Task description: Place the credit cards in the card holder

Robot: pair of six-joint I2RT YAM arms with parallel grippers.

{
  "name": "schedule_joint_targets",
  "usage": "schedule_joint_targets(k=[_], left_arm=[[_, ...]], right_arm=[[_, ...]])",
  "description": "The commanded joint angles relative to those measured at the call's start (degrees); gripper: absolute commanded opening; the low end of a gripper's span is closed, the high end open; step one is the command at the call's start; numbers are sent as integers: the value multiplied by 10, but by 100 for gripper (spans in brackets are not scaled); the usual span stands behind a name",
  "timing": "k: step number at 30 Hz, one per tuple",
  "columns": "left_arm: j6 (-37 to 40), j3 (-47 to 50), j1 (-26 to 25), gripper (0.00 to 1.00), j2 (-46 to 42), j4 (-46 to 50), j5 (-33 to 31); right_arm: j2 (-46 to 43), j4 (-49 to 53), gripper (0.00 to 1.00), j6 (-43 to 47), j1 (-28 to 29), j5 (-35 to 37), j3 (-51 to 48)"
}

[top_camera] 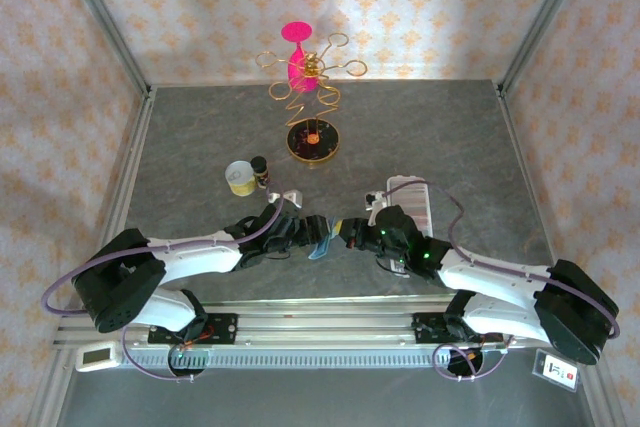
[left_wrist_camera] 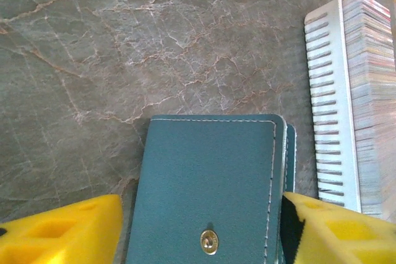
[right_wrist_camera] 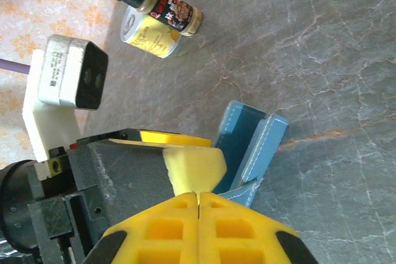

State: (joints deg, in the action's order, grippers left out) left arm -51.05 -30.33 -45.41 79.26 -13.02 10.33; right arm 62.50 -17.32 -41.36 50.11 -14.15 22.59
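Straddling teal wallet [left_wrist_camera: 207, 177], left pincer [left_wrist_camera: 201, 232]; wallet's lower edge cropped.

Arms reach inward, left end effector [left_wrist_camera: 202, 224] fingers apart, right end effector [right_wrist_camera: 198, 201] pressed closed.

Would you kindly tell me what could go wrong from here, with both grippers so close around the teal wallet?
1. The left gripper straddles the teal wallet by its side edges; closing may buckle it or let it slip.
2. The right gripper, shut, sits close to the left one's finger, so they may collide.
3. The white box, packed with cards, lies close beside the wallet; a stray move might knock it.
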Motion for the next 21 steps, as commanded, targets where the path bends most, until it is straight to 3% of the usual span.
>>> schedule_joint_targets(k=[1, 10, 17, 21], left_arm=[[-1, 7, -6, 60, -13, 3, -23], [-9, 32, -6, 32, -14, 17, -49], [-36, 98, -5, 32, -82, -15, -73], [-49, 125, -5, 32, -69, -34, -61]], right_arm=[[-12, 13, 0, 1, 4, 43, -13], [-3, 116, 0, -26, -10, 143, -8], [35, 176, 0, -42, -30, 165, 1], [49, 179, 0, -37, -30, 153, 14]])
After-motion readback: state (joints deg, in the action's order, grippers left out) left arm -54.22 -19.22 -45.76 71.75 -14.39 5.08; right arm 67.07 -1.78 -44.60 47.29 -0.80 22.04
